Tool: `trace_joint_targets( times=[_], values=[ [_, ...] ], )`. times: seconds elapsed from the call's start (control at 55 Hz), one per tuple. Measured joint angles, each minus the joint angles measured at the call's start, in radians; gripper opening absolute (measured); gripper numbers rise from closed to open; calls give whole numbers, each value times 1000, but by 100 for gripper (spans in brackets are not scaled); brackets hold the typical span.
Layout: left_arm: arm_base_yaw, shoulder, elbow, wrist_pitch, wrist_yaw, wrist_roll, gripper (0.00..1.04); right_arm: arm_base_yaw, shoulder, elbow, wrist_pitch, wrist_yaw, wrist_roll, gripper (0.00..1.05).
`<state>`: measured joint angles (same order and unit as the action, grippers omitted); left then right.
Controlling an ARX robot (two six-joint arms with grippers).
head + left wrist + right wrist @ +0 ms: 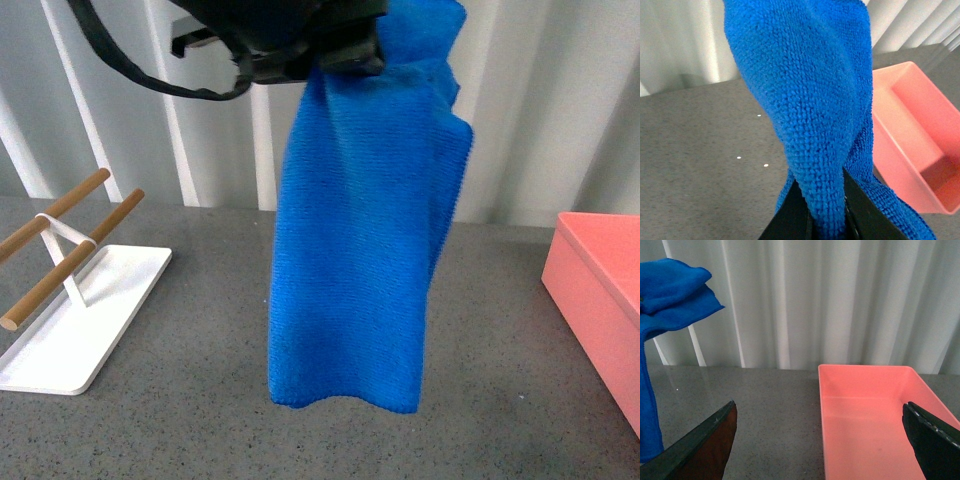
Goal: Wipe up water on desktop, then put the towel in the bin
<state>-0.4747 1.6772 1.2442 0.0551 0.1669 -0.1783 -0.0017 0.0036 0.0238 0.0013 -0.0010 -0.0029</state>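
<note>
White tray (110, 300) with round wooden rails sits far left on the speckled grey desk (200, 420). The left tool (825, 215) is pinched on the fuzzy blue towel (360, 260), which hangs mid-scene. The smooth pink bin (600, 290) is on the right, with the right tool (819, 407) spread wide over it.

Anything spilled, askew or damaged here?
A little water is spilled. The towel hangs from the left pincer over the desktop, which shows a few small water drops, and the bin sits upright and appears empty.
</note>
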Motion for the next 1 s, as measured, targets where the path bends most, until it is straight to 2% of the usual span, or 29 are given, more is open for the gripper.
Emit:
trace_joint_targets(
  times=[0.291, 0.309, 0.345, 0.364, 0.4, 0.455, 0.564, 0.655, 0.818, 1.0],
  values=[
    [-69, 25, -5, 75, 6, -161, 5, -3, 3, 1, -1, -15, -5, 98],
    [-70, 27, -5, 75, 6, -166, 5, -11, 8, 2, -2, -39, -9, 98],
    [-72, 30, -5, 75, 8, -172, 5, -61, 55, 3, 25, -200, -63, 98],
    [-72, 30, -5, 75, 8, -173, 5, -75, 74, 4, 40, -220, -71, 98],
    [-72, 31, -4, 74, 5, -177, 5, -119, 171, 10, 125, -380, -119, 98],
    [-74, 31, -1, 72, 5, -186, 5, -144, 334, 32, 285, -491, -154, 98],
    [-77, 31, 3, 69, 0, -191, 5, -151, 603, 107, 535, -509, -149, 98],
    [-79, 30, 4, 68, -2, -192, 5, -141, 815, 191, 673, -493, -122, 98],
    [-89, 29, 5, 64, -2, -195, 5, -76, 1091, 275, 689, -520, -1, 98],
    [-90, 26, 5, 60, 0, -209, 5, 73, 1211, 274, 750, -485, 52, 98]
  ],
)
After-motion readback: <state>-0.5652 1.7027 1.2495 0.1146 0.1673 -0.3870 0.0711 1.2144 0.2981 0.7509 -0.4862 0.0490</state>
